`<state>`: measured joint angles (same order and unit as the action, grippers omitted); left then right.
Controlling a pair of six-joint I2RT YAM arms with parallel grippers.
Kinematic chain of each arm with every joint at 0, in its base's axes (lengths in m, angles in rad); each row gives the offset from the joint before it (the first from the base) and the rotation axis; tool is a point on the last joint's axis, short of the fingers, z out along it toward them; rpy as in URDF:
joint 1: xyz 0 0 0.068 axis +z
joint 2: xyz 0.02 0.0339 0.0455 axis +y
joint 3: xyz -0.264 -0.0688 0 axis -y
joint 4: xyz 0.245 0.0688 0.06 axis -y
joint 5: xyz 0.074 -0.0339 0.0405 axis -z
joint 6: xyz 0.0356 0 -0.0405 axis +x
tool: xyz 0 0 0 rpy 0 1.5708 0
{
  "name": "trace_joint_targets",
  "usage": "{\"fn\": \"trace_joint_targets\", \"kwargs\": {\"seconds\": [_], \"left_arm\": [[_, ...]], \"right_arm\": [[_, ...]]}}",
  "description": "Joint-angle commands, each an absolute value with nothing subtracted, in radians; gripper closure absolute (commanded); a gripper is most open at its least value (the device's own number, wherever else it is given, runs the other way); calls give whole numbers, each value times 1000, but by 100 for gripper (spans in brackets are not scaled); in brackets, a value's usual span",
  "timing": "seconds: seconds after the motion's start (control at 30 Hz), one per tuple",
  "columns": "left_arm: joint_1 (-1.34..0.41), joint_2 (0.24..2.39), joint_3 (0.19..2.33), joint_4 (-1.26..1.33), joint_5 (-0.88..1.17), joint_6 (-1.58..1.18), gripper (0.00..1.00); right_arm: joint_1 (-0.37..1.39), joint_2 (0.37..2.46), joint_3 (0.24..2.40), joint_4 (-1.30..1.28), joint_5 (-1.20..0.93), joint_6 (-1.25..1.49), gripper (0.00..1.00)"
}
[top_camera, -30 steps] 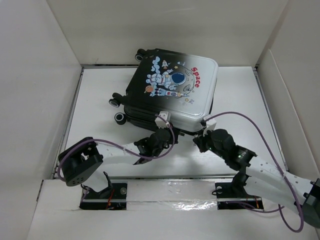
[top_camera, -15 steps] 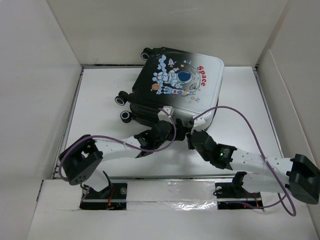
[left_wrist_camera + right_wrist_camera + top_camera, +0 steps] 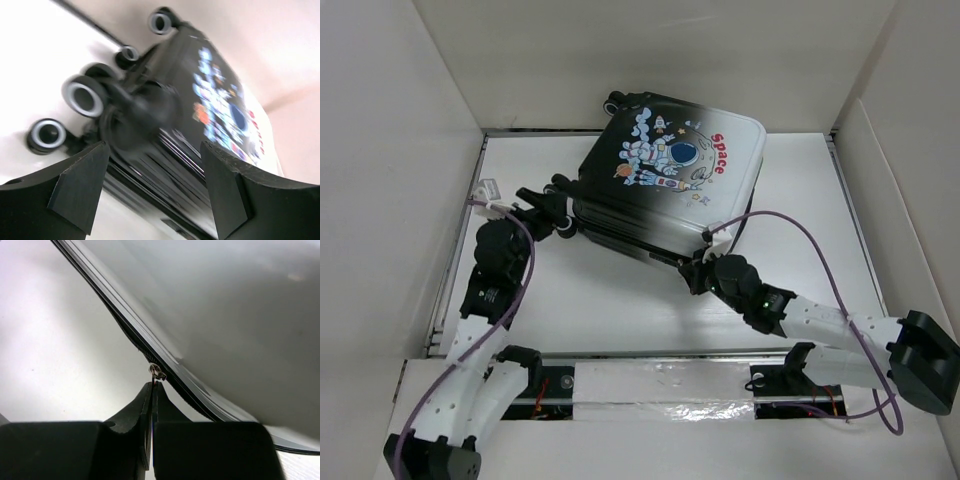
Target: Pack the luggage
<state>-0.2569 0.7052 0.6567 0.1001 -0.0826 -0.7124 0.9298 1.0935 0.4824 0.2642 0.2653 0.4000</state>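
Luggage (image 3: 665, 190): small hard-shell wheeled suitcase with a white-to-black shell. It lay flat at the far middle of the white table (image 3: 620, 310), printed side up.
Left gripper (image 3: 542, 208): sat at the luggage's left end with its black fingers (image 3: 80, 185) spread wide. The black caster wheels (image 3: 82, 96) showed between and beyond the tips. The wrist view was blurred, so contact could not be told.
Right gripper (image 3: 152, 385): sat at the near edge of the luggage. Its fingertips were pinched together on the small silver zipper pull (image 3: 157, 372) of the dark zip line.
Container: the two shells lay together and the inside was hidden.
Writing: red "Space" stood beside an astronaut cartoon on the upper shell.
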Motion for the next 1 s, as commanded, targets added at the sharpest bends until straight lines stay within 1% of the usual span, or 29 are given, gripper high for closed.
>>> {"fn": "trace_joint_targets", "kwargs": {"seconds": [0.0,0.07,0.2,0.3,0.53,0.7,0.87,0.97], "left_arm": [[-132,813,699,113,118,-750,29],[-66,903,722,165,167,-781,30],[-34,1098,819,187,216,-795,28],[-25,1178,844,219,245,-816,27],[-25,1261,891,307,247,-864,26],[-25,1347,954,293,245,-874,25],[-25,1377,939,353,242,-916,26],[-25,1414,945,385,236,-954,28]], "right_arm": [[923,1028,492,439,206,402,100],[923,1017,497,419,199,391,100],[914,1002,502,399,183,376,100],[914,1002,503,397,172,370,100],[914,1011,499,406,123,367,100],[914,1019,492,410,118,370,100],[914,1019,492,408,120,370,100],[914,1017,492,405,121,365,100]]}}
